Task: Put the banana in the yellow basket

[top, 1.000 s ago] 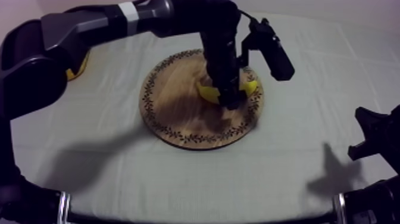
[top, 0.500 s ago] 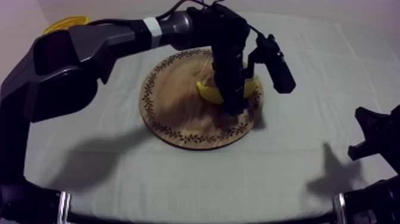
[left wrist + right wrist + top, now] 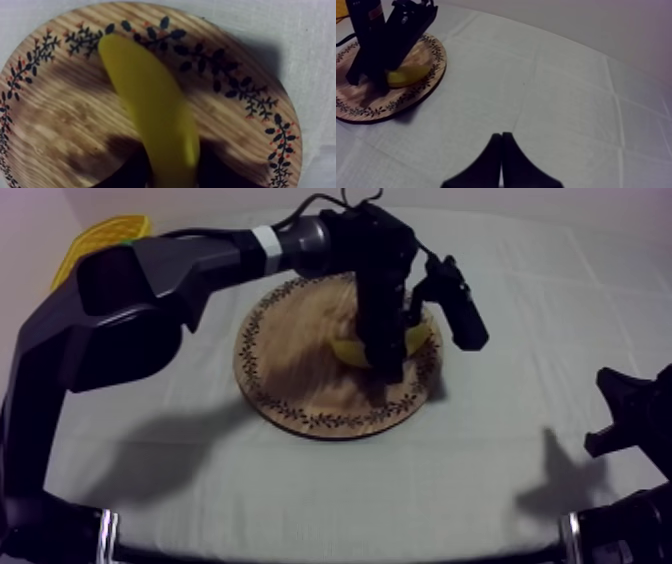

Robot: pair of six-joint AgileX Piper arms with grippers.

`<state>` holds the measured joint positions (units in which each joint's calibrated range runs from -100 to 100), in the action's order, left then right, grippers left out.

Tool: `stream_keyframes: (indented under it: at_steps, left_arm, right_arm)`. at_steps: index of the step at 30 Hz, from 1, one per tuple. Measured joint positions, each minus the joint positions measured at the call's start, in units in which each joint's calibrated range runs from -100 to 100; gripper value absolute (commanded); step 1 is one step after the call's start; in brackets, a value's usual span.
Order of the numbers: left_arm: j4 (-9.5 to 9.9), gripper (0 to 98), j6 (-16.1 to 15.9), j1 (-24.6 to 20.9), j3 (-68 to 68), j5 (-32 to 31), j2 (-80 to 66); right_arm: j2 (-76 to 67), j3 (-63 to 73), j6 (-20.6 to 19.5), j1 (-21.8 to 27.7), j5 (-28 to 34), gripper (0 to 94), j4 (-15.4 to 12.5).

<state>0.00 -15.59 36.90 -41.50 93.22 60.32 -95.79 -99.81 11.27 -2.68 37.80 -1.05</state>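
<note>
The yellow banana [image 3: 350, 348] lies on the right half of the round wooden board [image 3: 300, 378]. My left gripper [image 3: 388, 363] stands straight down on it. In the left wrist view the banana [image 3: 155, 110] runs up across the board [image 3: 60, 115], and the dark fingers [image 3: 132, 172] are closing in on both sides of its near end. The yellow basket [image 3: 100, 236] sits at the far left corner of the table. My right gripper [image 3: 615, 413] hangs low at the right edge of the table. Its fingers lie together as a narrow wedge [image 3: 501, 137], holding nothing.
The right wrist view looks across bare cloth toward the board [image 3: 366, 107], where the left gripper [image 3: 371, 80] stands over the banana [image 3: 408, 75]. Open cloth surrounds the board, and my left arm reaches over the stretch toward the basket.
My left gripper's fingers are coming together round the banana. The left arm has come down, uncovering the basket at the far left. The right arm has not moved.
</note>
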Motion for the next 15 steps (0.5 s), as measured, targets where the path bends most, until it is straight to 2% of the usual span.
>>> stream_keyframes:
  at_steps: [5, 13, 15]
  left_arm:
    - [0.34, 14.4, 0.6, 0.6, -2.8, 3.0, 0.3]
    - [3.3, 11.5, 3.1, -0.4, 3.1, 4.8, -8.7]
    - [3.54, 11.3, 4.0, -1.1, 6.1, 4.9, -12.4]
  right_arm:
    - [0.0, 0.0, 0.0, 0.0, 0.0, 0.2, 0.0]
    - [0.0, 0.0, 0.0, 0.0, 0.1, 0.2, 0.0]
    - [0.0, 0.0, 0.0, 0.0, 0.0, 0.2, 0.0]
